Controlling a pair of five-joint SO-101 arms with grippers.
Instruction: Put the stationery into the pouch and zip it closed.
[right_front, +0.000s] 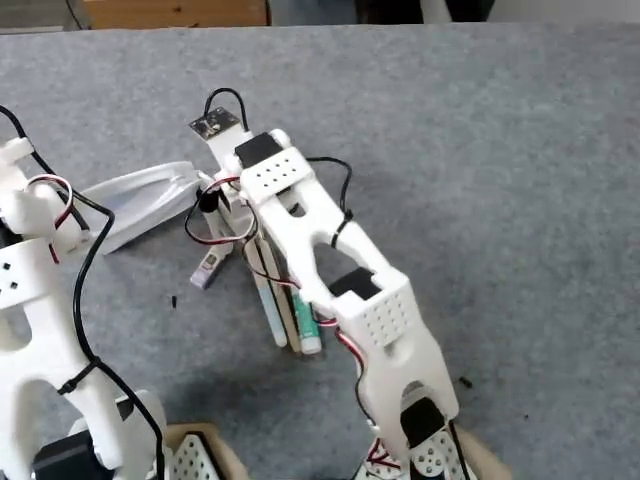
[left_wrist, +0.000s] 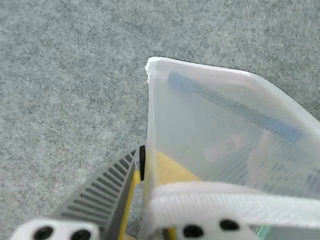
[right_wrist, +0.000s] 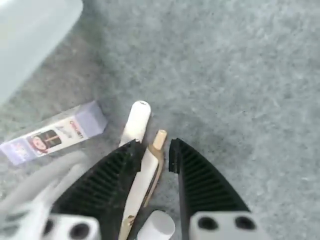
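Right pincer (right_wrist: 153, 146) first: black jaws apart, low over the grey surface (right_front: 480, 150), straddling the wooden pencil (right_wrist: 159, 139). A pale stick lies along that pencil inside the gap, so by my reading the jaws are lined up to close on a long, thin piece across its width. That is the sensible way to take one from a bundle.

Just beside the jaws lies the white pen (right_wrist: 136, 122), parallel to the pencil. A little further out the eraser (right_wrist: 55, 134) lies on its own, in its printed sleeve.

Over to the left pincer (left_wrist: 144, 172). It looks clamped on the edge of the pouch (left_wrist: 210, 130), the ribbed grey finger pressed against the translucent wall. That holds the pouch up off the surface, near the pile, likely to steady it for loading. Through the wall I see a blue stick shape and a pale one. I judge they are inside, though I can't be sure.

The count:
- One pouch.
- One eraser.
- At least three long pieces in the loose bundle from above, including a teal pen (right_front: 308, 332). The arm covers part of the bundle.
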